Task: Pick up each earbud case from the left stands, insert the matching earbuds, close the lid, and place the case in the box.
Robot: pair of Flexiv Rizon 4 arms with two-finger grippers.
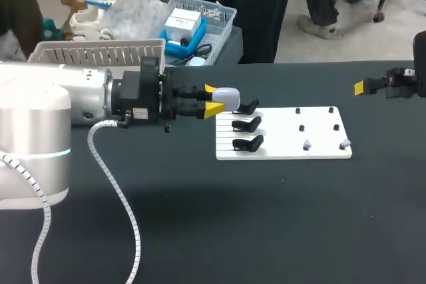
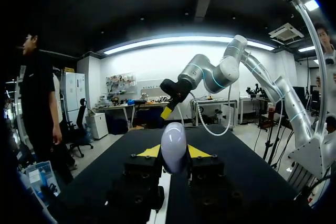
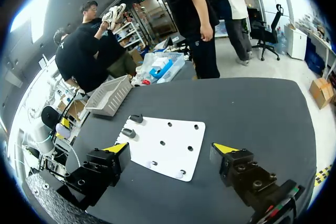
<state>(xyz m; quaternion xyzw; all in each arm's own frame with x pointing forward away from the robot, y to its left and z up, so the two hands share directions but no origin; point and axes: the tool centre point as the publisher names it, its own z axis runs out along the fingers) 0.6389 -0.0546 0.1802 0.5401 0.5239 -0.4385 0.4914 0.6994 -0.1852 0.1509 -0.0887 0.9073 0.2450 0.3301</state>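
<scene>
My left gripper point(image 1: 214, 100) is shut on a pale, rounded earbud case point(image 1: 227, 98), held well above the left end of the white board point(image 1: 283, 152). In the left wrist view the case point(image 2: 174, 149) stands between the yellow tips. Three black stands point(image 1: 247, 124) line the board's left side, all bare. Two pale earbuds point(image 1: 306, 144) point(image 1: 344, 144) sit on the pegs nearest me at the board's right. My right gripper point(image 1: 365, 87) hangs open at the far right, away from the board; its wrist view shows the gripper point(image 3: 171, 148) wide open beside the board point(image 3: 168, 132).
A white slatted crate point(image 1: 100, 51) stands at the table's far left, behind my left arm. A clear bin point(image 1: 206, 21) with small boxes sits at the far edge. Several bare black pegs point(image 1: 301, 128) stud the board's right half.
</scene>
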